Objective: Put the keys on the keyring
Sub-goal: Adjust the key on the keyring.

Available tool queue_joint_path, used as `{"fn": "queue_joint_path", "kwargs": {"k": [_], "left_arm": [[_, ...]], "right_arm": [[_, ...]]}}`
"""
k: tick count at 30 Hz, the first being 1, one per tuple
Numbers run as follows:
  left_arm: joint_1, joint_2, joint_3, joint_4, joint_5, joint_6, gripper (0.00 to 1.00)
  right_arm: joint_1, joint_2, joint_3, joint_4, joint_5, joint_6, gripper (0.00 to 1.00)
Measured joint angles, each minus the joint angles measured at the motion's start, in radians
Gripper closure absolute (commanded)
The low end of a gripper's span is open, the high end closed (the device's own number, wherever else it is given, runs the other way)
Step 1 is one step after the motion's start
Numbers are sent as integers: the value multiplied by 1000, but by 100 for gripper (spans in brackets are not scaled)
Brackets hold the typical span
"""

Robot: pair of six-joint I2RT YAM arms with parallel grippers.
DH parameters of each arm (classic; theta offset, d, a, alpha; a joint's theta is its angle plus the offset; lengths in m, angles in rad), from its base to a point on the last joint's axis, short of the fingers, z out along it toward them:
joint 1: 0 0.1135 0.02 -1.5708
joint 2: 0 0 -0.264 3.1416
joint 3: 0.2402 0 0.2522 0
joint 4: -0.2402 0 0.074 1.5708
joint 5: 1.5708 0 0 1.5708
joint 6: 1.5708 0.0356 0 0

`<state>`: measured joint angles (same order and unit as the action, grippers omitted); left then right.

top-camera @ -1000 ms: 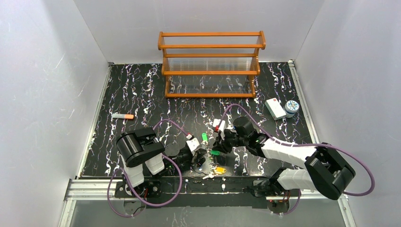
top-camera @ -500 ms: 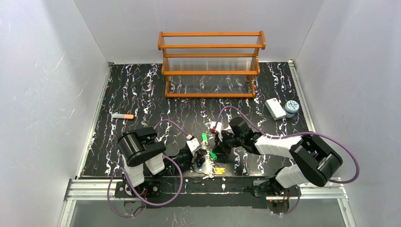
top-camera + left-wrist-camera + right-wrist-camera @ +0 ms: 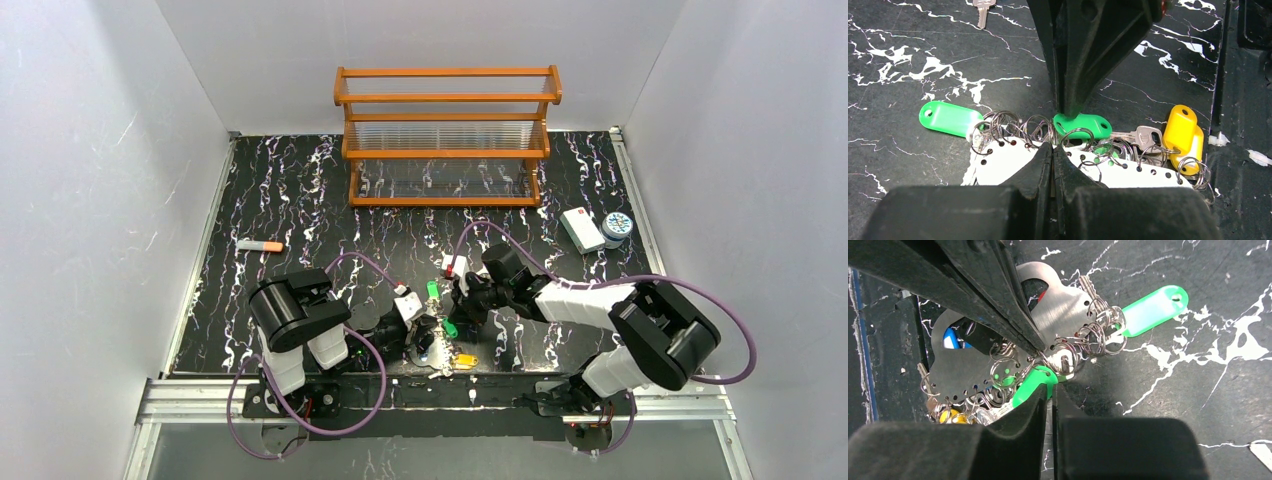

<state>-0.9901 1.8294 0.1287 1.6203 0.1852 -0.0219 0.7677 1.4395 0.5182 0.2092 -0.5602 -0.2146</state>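
Note:
The keyring [image 3: 1008, 160] is a whitish-silver flat perforated piece with several small wire rings through its holes. My left gripper [image 3: 1053, 147] is shut on its edge, low near the table's front. Keys hang from it by a green tag [image 3: 948, 117], a yellow tag [image 3: 1180, 132] and a bare silver key [image 3: 1144, 136]. My right gripper [image 3: 1050, 388] reaches in from the opposite side and is shut on the tip of a second green key tag [image 3: 1034, 386]. In the top view both grippers, left [image 3: 425, 335] and right [image 3: 457, 313], meet over the pile.
A loose silver key [image 3: 982, 7] lies just beyond the pile, and another green tag [image 3: 432, 289] lies on the mat. A wooden rack [image 3: 447, 135] stands at the back, with a white box [image 3: 580, 228] and round tin [image 3: 618, 226] at the right. An orange-tipped stick [image 3: 260, 245] lies at the left.
My right gripper has moved down slightly, and its jaws have closed on the green key tag. The left arm has not moved.

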Motion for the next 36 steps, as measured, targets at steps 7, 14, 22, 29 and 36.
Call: {"fn": "queue_joint_path", "kwargs": {"k": [7,14,22,29,36], "left_arm": [[0,0,1,-3,9,1,100],[0,2,3,-4,11,3,100],[0,2,3,-5,12,3,100],[0,2,3,-5,12,3,100],[0,2,3,-4,13,3,100]], "right_arm": [[5,-74,-14,37,-39,-55,77],[7,-34,-11,64,-109,-126,78],[6,2,-10,79,-148,-195,78],[6,2,-10,80,-150,-246,80],[6,1,-10,85,-132,-267,77]]}}
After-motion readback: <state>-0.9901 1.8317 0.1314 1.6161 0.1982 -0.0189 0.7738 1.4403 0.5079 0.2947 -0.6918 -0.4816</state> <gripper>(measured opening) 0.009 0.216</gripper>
